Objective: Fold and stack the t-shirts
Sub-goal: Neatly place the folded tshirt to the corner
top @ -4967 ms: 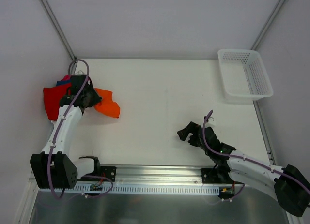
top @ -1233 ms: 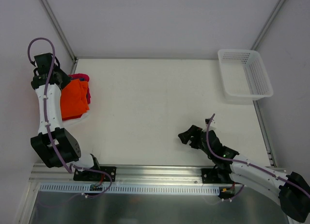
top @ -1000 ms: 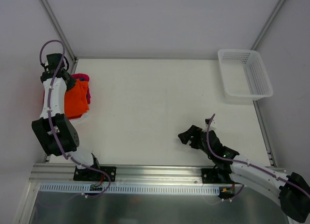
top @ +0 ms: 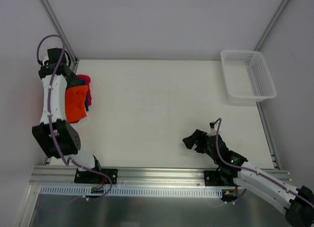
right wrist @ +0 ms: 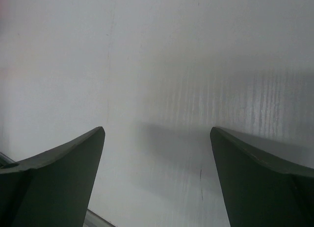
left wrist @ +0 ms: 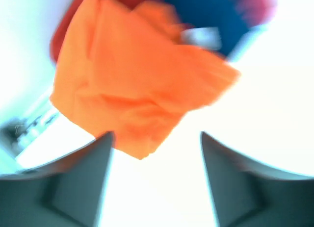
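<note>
Though untidy, t-shirts point(top: 76, 103) at table point(top: 162, 104) edge

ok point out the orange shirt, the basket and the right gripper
orange shirt point(top: 77, 103), top view, middle of the cloth
basket point(top: 248, 77), top view, bare mesh floor
right gripper point(right wrist: 157, 131), right wrist view, midway between its open fingertips

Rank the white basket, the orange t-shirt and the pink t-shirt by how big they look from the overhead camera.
1. white basket
2. orange t-shirt, partly hidden by the left arm
3. pink t-shirt, only an edge showing
</note>
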Controlling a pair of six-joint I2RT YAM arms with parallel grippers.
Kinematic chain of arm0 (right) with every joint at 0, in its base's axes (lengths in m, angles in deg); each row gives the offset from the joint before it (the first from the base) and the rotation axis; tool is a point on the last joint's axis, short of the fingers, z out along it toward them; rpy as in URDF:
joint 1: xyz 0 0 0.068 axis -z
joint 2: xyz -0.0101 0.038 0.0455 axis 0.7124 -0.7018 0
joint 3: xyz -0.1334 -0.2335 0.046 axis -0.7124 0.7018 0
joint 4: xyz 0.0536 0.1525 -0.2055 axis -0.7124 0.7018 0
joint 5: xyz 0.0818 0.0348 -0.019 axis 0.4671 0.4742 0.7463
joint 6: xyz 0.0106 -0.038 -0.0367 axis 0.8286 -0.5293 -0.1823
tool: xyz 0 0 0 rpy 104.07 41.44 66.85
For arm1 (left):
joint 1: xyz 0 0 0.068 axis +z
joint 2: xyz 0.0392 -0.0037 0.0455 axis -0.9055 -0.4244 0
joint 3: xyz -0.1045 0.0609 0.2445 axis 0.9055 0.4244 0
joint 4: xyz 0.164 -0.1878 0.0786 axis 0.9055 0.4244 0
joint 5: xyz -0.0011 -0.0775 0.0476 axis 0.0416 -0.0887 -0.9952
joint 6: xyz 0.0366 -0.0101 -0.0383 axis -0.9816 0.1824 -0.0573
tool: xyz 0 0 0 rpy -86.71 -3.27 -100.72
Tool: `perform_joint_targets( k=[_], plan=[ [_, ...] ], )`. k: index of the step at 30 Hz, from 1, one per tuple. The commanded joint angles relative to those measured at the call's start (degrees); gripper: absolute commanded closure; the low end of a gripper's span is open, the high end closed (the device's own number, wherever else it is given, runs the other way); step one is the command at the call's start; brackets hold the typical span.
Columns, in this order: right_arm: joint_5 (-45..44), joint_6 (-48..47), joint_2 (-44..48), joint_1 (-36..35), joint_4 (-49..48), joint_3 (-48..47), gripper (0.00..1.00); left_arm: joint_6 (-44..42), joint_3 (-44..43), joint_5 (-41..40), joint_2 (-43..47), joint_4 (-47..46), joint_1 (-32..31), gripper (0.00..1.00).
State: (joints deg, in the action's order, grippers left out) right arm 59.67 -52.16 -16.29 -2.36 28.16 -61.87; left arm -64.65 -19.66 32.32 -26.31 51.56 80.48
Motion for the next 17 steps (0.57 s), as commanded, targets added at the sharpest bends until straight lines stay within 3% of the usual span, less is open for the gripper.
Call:
perform_joint_targets(
  k=[1,4,8,12,17],
  plan=[
    [0.5,-6.1,-3.4,-0.4,1.6,-5.8,0.06,-0.4,-2.5,9.7,17.3,-0.1,-5.9,0.17],
    [0.1,-9.0,-8.5,-0.5,2.2,-10.2,0.02,-1.1,4.6,20.9,31.1,-4.6,-9.4,0.01],
    [0.5,-11.9,-15.0,-0.5,2.9,-15.6,0.01,0.1,21.0,34.4,46.2,-15.9,-12.0,0.01],
    [1.5,-12.3,-16.9,-1.2,2.6,-17.5,0.01,2.4,36.6,40.4,59.6,-23.0,-13.7,0.01],
    [-1.7,-13.4,-11.2,-2.0,1.9,-14.8,0.00,-3.7,41.2,41.9,69.6,-24.1,-13.9,0.01]
  ],
)
